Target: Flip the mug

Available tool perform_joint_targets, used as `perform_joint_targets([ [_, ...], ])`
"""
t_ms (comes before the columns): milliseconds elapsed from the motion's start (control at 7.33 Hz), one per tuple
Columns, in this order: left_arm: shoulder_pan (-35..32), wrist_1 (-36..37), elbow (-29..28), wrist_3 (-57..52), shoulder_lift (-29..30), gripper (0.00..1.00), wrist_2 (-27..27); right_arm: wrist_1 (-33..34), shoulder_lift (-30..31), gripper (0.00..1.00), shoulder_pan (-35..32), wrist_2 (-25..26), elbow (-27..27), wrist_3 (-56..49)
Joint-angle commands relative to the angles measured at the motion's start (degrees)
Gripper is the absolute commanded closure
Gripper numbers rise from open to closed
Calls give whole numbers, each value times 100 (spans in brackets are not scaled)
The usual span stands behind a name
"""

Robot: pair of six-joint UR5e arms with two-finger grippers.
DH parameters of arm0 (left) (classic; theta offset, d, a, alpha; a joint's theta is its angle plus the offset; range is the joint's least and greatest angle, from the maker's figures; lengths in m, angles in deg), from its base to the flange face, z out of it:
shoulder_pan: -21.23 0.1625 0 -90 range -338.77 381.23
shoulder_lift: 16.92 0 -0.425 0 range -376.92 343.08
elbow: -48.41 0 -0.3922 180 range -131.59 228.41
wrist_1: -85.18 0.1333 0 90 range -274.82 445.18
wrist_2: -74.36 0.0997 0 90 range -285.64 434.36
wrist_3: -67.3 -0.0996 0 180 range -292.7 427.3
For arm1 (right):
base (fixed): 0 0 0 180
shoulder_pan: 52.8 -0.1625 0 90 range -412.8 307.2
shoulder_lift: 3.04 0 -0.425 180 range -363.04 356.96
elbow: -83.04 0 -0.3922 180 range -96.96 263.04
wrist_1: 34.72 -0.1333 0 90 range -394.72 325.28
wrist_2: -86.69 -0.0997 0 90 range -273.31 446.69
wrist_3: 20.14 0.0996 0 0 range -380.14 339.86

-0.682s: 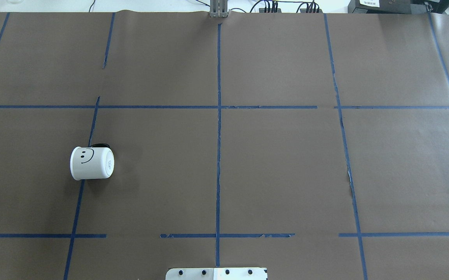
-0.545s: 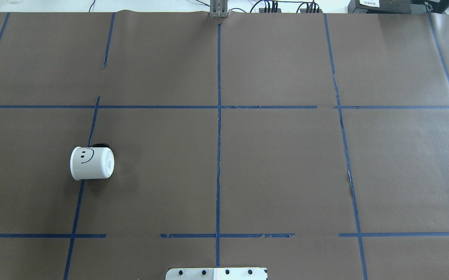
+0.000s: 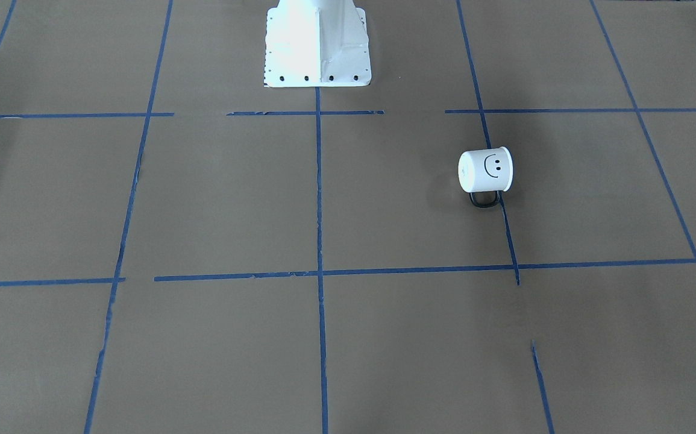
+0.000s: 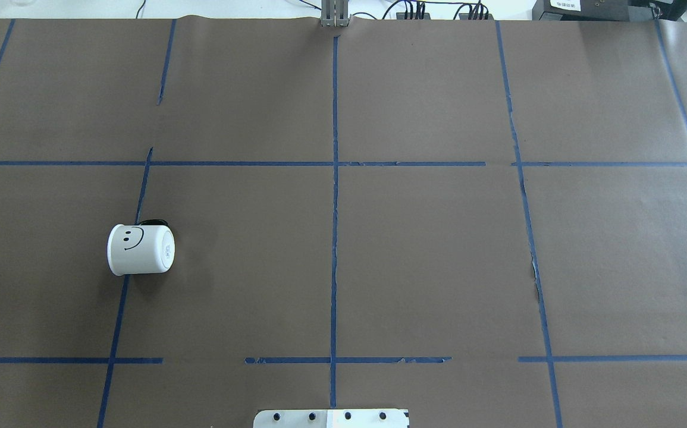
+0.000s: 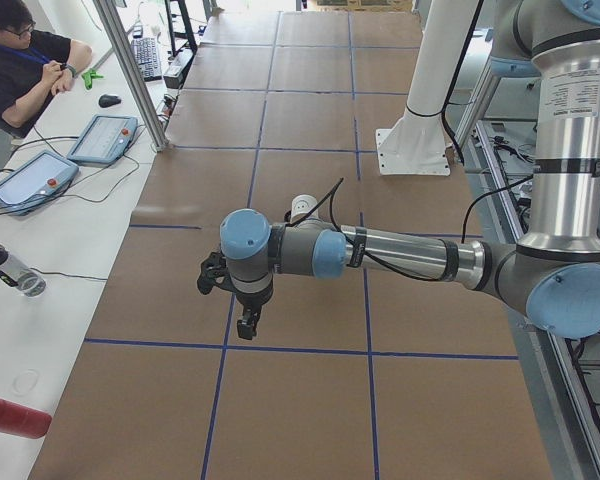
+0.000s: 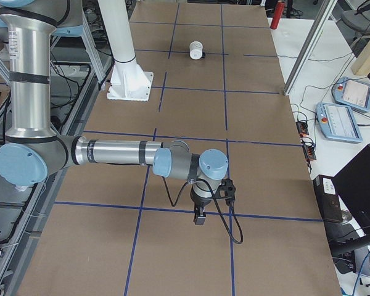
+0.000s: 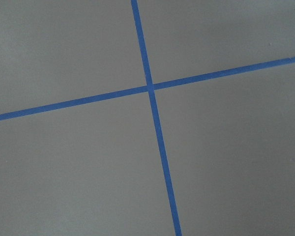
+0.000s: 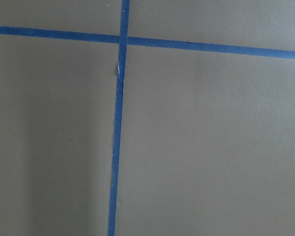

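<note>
The white mug (image 4: 140,249) with a black smiley face lies on its side on the brown paper, on the robot's left half of the table. Its base faces the table's middle and its black handle (image 3: 484,199) points away from the robot. It also shows in the front-facing view (image 3: 485,170), the left view (image 5: 301,207) and the right view (image 6: 197,50). My left gripper (image 5: 245,325) hangs over the paper beyond the mug, towards the table's left end. My right gripper (image 6: 199,217) hangs over the right end. I cannot tell whether either is open. Both wrist views show only paper and tape.
Blue tape lines (image 4: 334,196) grid the brown paper. The white robot pedestal (image 3: 317,42) stands at the near middle edge. A side bench holds tablets (image 5: 100,138), a red bottle (image 5: 15,415) and a seated operator (image 5: 25,60). An aluminium post (image 5: 130,70) stands at the table's edge.
</note>
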State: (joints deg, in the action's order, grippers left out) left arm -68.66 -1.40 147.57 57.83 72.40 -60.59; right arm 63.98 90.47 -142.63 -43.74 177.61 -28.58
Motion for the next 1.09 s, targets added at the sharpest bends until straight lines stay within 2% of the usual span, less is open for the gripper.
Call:
perform_joint_targets([
  [0, 24, -34, -10, -2, 130, 0, -31, 0, 0, 0, 0, 0, 0, 0],
  [136, 77, -43, 41, 76, 182, 0, -40, 0, 0, 0, 0, 0, 0, 0],
  [273, 451, -252, 155, 834, 191, 0, -40, 0, 0, 0, 0, 0, 0, 0],
  [409, 821, -976, 139, 1799, 148, 0, -23, 0, 0, 0, 0, 0, 0, 0],
  [545, 1164, -2175, 95, 2635, -157, 0, 12, 0, 0, 0, 0, 0, 0, 0],
  [818, 1927, -4050, 60, 4811, -545, 0, 47, 0, 0, 0, 0, 0, 0, 0],
  [955, 2384, -5086, 68, 5763, -764, 0, 396, 0, 0, 0, 0, 0, 0, 0],
])
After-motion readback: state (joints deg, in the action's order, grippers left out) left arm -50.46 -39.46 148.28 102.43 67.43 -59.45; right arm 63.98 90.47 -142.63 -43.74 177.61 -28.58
